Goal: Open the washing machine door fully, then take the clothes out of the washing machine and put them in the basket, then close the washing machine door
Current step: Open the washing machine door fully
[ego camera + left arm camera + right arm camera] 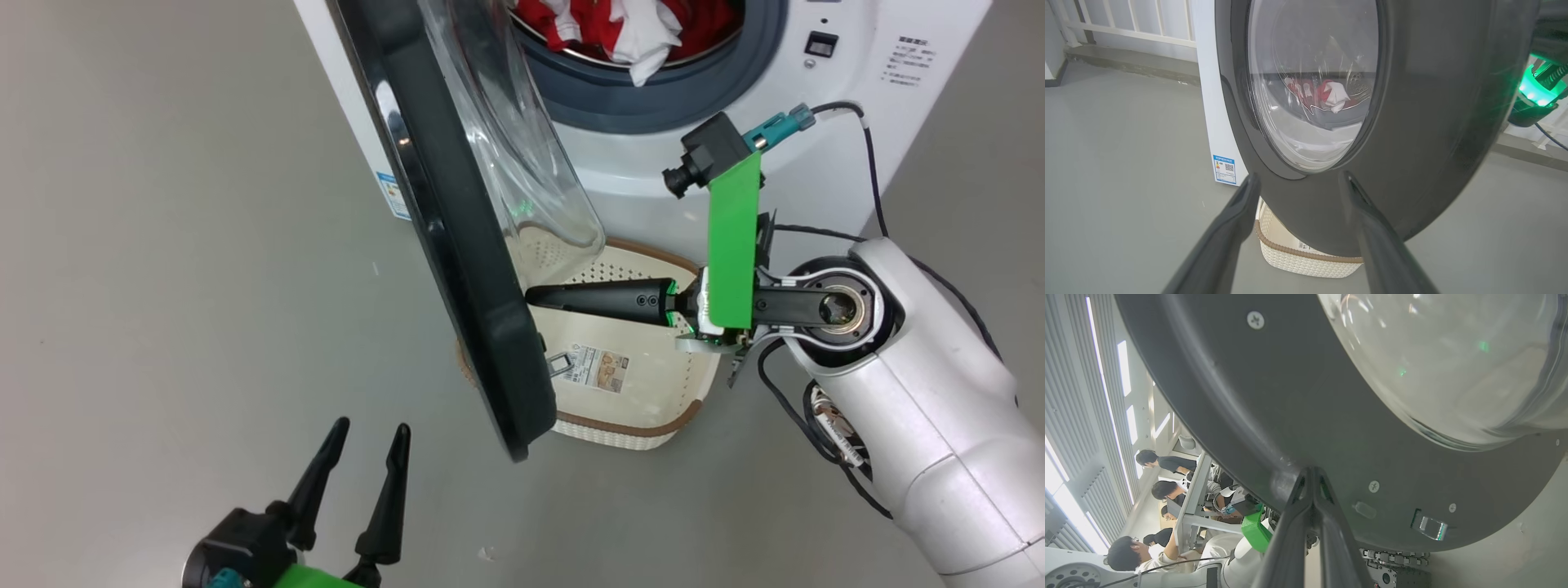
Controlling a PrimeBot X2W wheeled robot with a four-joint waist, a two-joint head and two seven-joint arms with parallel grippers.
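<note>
The washing machine door (457, 245) with its black rim and clear glass bowl stands partly swung out from the white washing machine (816, 155). Red and white clothes (629, 24) lie in the drum; through the glass the clothes (1327, 96) also show. The cream basket (637, 384) sits on the floor below the opening, partly under the door. My right gripper (535, 296) is shut, fingertips against the door's inner face above the basket; in the right wrist view the right gripper (1311, 473) touches the door (1298, 416). My left gripper (371, 433) is open, empty, outside the door (1433, 122).
Grey floor (163, 245) spreads to the left of the machine. A blue label (1224, 168) marks the machine's lower corner. Several people (1163, 490) sit at desks in the right wrist view. A cable (869, 163) loops from my right arm's camera mount.
</note>
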